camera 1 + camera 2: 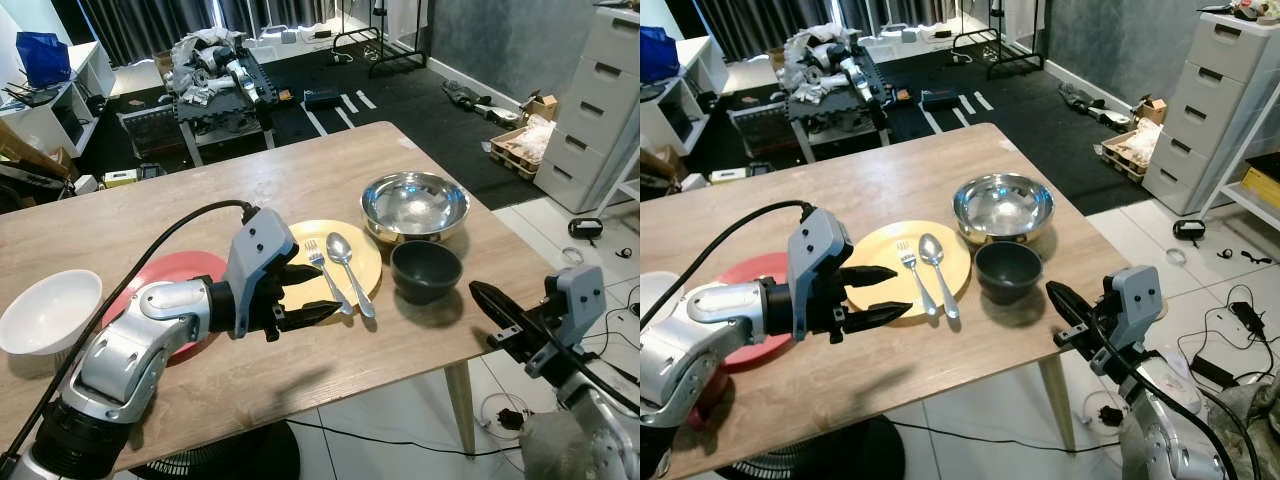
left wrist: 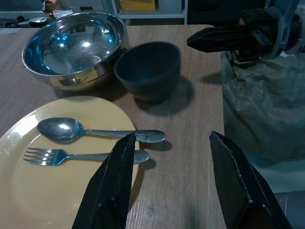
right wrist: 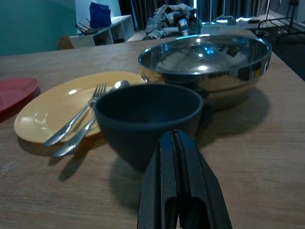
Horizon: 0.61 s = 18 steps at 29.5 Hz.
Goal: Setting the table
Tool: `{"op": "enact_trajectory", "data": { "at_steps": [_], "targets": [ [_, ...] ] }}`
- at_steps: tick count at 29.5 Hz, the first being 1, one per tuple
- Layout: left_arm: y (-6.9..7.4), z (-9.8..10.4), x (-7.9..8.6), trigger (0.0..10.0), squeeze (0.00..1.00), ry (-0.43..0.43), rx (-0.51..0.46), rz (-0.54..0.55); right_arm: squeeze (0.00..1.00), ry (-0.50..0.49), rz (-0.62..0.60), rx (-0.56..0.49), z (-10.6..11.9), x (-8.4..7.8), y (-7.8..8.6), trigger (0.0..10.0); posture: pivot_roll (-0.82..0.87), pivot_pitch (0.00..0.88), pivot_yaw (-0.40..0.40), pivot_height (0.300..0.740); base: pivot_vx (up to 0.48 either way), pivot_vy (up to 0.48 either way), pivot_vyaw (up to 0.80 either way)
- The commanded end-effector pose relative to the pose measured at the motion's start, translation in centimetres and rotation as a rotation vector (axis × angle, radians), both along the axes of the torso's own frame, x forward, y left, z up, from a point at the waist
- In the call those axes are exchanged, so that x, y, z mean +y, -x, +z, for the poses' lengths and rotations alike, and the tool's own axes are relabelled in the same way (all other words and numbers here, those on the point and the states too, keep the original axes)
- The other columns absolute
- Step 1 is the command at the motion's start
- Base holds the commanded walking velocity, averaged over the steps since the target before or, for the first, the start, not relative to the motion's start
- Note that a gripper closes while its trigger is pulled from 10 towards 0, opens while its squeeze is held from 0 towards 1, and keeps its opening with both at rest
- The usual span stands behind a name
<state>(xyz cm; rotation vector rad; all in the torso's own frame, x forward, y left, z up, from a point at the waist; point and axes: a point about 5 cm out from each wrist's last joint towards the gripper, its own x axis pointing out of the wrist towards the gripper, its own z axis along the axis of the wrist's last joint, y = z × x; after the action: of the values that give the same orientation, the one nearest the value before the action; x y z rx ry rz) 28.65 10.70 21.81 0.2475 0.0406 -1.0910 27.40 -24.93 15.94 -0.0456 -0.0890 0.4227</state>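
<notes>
A yellow plate lies mid-table with a fork and a spoon on it. My left gripper hovers open at the plate's near-left edge, fingers pointing at the cutlery handles, nothing between them. To the right of the plate stand a dark bowl and, behind it, a shiny steel bowl. My right gripper is shut and empty at the table's right edge, pointing at the dark bowl.
A red plate lies partly under my left arm, and a white bowl sits at the table's left. The wooden table is bare at the back. White drawers and floor clutter stand to the right.
</notes>
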Motion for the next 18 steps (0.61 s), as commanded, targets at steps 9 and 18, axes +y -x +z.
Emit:
{"op": "enact_trajectory", "data": {
  "at_steps": [9,18],
  "targets": [
    [-0.1,-0.4,0.1,10.0,0.0,0.003,0.014,0.014,1.0,0.063,-0.002,-0.025,0.7,-0.1,-0.3,10.0,-0.05,0.0,0.181,0.74,0.0,0.0,0.0],
    [0.0,-0.4,0.1,10.0,0.0,0.008,0.009,0.02,1.0,0.166,0.033,-0.01,1.8,-1.3,-0.7,10.0,-0.04,0.0,0.169,0.74,0.0,0.0,0.0]
  ]
}}
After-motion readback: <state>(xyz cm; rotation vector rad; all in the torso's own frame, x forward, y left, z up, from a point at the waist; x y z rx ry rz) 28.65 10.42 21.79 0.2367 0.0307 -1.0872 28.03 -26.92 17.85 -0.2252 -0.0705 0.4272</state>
